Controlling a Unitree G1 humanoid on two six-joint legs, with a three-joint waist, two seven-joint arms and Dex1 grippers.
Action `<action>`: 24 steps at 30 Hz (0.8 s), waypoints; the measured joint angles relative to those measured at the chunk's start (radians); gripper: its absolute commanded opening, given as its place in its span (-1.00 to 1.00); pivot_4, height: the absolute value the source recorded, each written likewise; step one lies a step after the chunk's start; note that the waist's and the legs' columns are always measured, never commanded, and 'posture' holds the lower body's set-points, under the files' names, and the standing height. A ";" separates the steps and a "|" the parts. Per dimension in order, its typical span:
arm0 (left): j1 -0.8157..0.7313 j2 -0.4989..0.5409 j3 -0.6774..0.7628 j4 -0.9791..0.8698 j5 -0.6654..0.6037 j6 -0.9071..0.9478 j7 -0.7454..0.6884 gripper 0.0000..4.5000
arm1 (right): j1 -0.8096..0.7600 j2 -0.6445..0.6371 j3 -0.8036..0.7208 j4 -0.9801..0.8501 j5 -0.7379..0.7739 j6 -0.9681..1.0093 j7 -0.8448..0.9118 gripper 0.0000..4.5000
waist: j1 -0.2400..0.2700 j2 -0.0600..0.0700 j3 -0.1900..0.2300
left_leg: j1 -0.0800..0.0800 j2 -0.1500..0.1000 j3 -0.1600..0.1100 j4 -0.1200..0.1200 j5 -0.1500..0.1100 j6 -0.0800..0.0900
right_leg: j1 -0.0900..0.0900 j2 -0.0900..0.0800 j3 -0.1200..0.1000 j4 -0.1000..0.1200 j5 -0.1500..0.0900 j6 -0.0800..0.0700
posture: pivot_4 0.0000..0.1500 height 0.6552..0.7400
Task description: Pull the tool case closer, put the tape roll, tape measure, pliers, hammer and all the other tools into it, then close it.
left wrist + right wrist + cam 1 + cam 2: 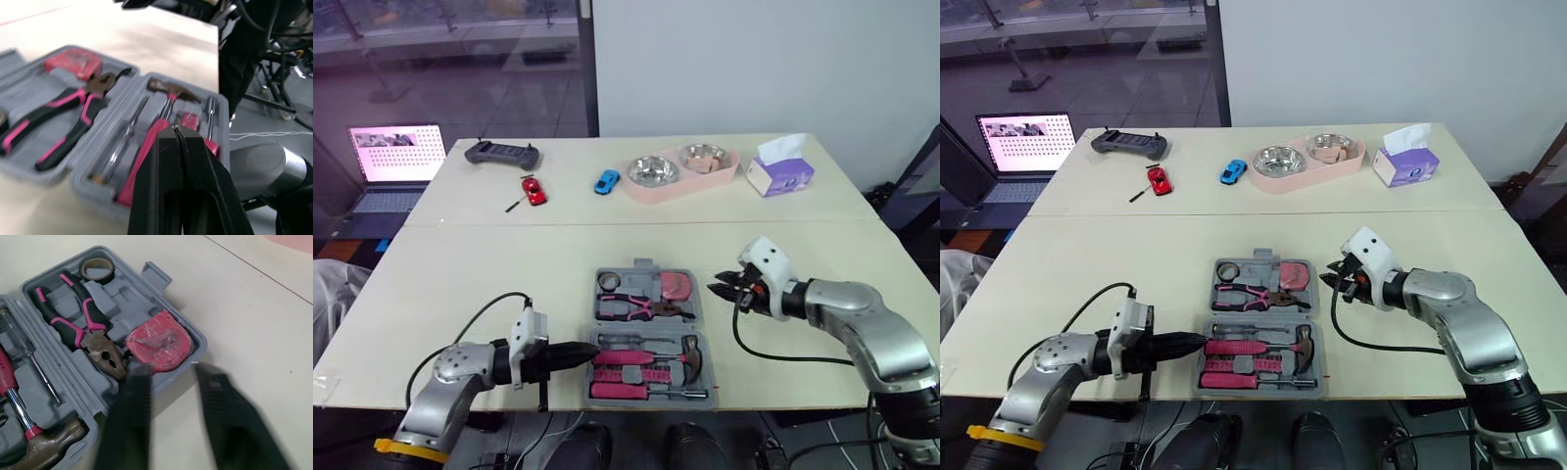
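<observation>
The tool case (132, 298) is plain grey and the table (489, 264) cream. The pliers (85, 328) have black handles banded with pink and dull bronze jaws. The tape measure (159, 345) is a scuffed red, the tape roll (97, 268) a dull brown, and the hammer (172, 90) has a bronze head and a pink grip. The left gripper (592, 350) and the right gripper (713, 286) both have black fingers. I also see a red toy car (534, 190), a blue toy car (607, 181), a pale pink tray (685, 193) with silvery bowls (652, 171), a purple tissue box (781, 176) with white tissue, and a pinkish-white laptop screen (397, 153) speckled with dark dots.
</observation>
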 measured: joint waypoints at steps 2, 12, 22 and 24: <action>-0.023 -0.007 -0.035 0.035 0.024 -0.021 -0.010 -1.00 | -0.024 0.001 -0.003 0.011 0.022 0.051 -0.003 0.79 | -0.001 0.000 0.000 | 0.000 0.000 0.001 0.000 0.000 0.000 | 0.000 0.000 0.001 0.000 0.000 0.000 | 1.00 0.93; -0.078 -0.047 -0.120 0.224 0.155 -0.146 -0.008 -1.00 | -0.138 0.047 -0.012 0.051 0.135 0.346 -0.059 0.99 | 0.000 0.000 0.000 | 0.000 0.001 0.003 0.000 0.000 0.001 | -0.001 0.000 0.002 0.000 0.002 0.002 | 1.00 0.93; -0.117 -0.044 -0.163 0.293 0.216 -0.216 0.006 -1.00 | -0.228 0.140 0.001 0.141 0.165 0.505 -0.144 0.99 | -0.006 0.001 -0.001 | 0.001 0.002 0.005 0.000 -0.001 0.001 | -0.001 0.001 0.004 0.000 0.003 0.002 | 1.00 0.93; -0.125 -0.043 -0.174 0.305 0.223 -0.225 0.007 -1.00 | -0.251 0.174 0.001 0.205 0.162 0.533 -0.176 0.99 | -0.004 0.004 -0.003 | 0.001 0.002 0.005 0.000 -0.001 0.001 | -0.001 0.001 0.004 0.000 0.003 0.002 | 1.00 0.93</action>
